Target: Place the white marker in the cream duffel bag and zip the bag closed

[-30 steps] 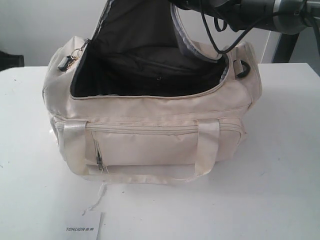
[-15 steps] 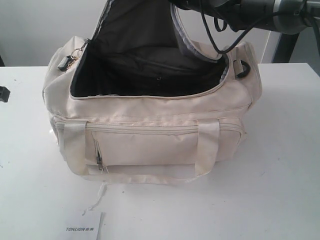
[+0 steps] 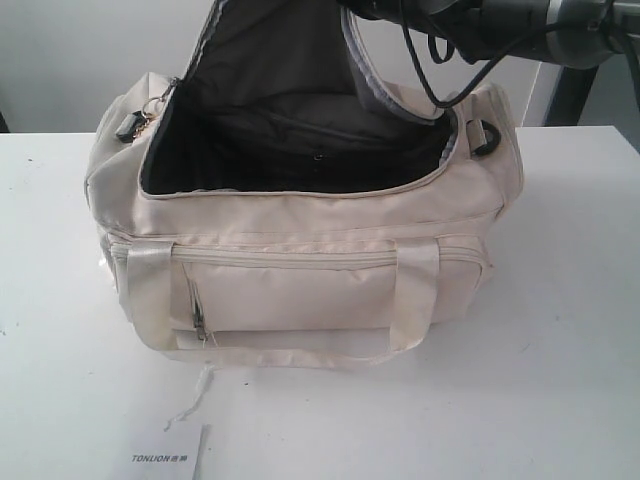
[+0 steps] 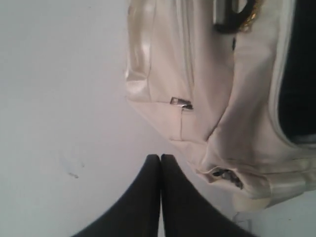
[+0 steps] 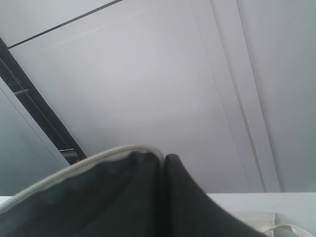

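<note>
Left tool [image 4: 160, 157] hangs pinched shut and empty, just beside the end of the cream duffel bag [image 3: 300, 290]. The white marker shows in no view. Right tool [image 5: 164, 157], closed on the bag's flap [image 3: 280, 50], holds the mouth open. Best to let that flap down now, as the marker is likely in. 1 card [image 3: 165, 458] on the tabletop [image 3: 560, 330] reads "TONLION".
</note>
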Available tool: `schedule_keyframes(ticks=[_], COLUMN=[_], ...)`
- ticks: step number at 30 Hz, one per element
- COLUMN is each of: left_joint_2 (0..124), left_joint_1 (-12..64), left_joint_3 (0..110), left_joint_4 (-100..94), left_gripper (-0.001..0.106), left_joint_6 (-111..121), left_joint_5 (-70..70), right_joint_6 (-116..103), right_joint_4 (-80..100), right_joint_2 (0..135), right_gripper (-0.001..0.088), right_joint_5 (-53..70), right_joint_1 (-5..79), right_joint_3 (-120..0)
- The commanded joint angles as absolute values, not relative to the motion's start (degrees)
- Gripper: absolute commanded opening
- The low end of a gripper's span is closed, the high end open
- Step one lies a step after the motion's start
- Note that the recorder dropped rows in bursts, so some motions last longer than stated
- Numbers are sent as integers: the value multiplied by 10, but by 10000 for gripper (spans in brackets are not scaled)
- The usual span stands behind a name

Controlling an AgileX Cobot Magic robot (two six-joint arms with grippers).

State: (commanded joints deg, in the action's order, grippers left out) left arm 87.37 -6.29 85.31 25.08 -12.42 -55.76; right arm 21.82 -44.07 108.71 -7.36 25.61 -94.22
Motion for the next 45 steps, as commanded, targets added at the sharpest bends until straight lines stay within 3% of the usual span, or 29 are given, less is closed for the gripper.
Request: schedule_keyframes(ticks=[3, 6, 16, 30, 45], left_joint_2=[897, 918, 1000, 1108, 1180], left_joint_1=[-67, -67, -67, -67, -67], left_joint_3=[853, 853, 888, 993, 1007], left_joint_4=[277, 361, 503, 526, 579], left_gripper=[507, 626, 635, 633, 631], left_joint_6=[-124, -163, -231, -243, -260], left_joint_5=[-492, -463, -442, -456, -458], right_joint_6=[218, 218, 218, 218, 218], right_joint_4=[-441, -441, -441, -441, -441], right_joint_2=[1087, 1087, 1087, 1087, 1087], right_gripper=[0, 0, 0, 0, 0], right_joint_5=[-74, -74, -74, -74, -74], right_joint_1=[256, 256, 256, 256, 256], right_joint_3=[-942, -942, -942, -942, -942])
